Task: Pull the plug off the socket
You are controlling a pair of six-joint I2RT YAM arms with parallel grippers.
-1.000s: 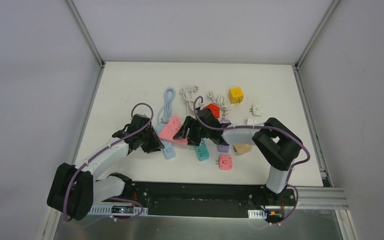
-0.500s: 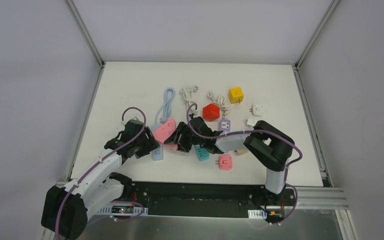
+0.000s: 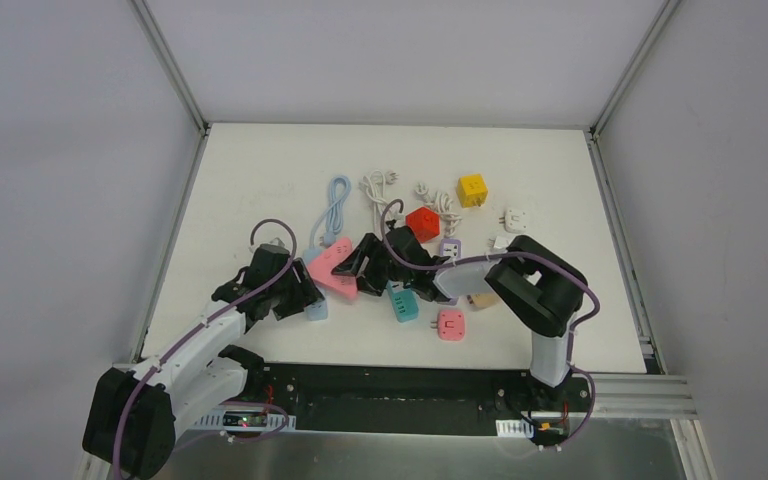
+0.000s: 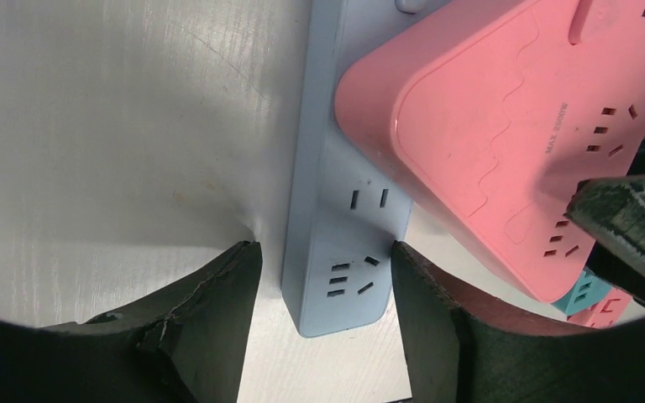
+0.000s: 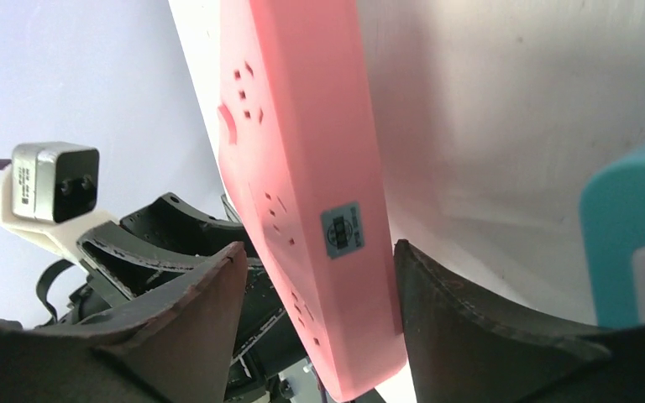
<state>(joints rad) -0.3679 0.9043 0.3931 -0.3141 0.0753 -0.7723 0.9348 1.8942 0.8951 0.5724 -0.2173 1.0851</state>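
My left pincer [image 4: 323,256] apart, straddling blue strip [image 4: 336,210] on table [image 4: 92,126] | my right pincer [image 5: 319,252] looks open around pink strip [image 5: 302,126], tilted above blue | plug itself hidden | I'd pin blue first, then pull pink straight away.

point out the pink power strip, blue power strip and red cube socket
pink power strip [image 4: 487,143], left wrist view, middle of its top face.
blue power strip [image 4: 342,235], left wrist view, face between its outlets.
red cube socket [image 3: 421,223], top external view, its top face.

End effector [image 5: 317,252] closes around the pink power strip [image 5: 302,168] — teal strip [image 5: 630,227] beside.
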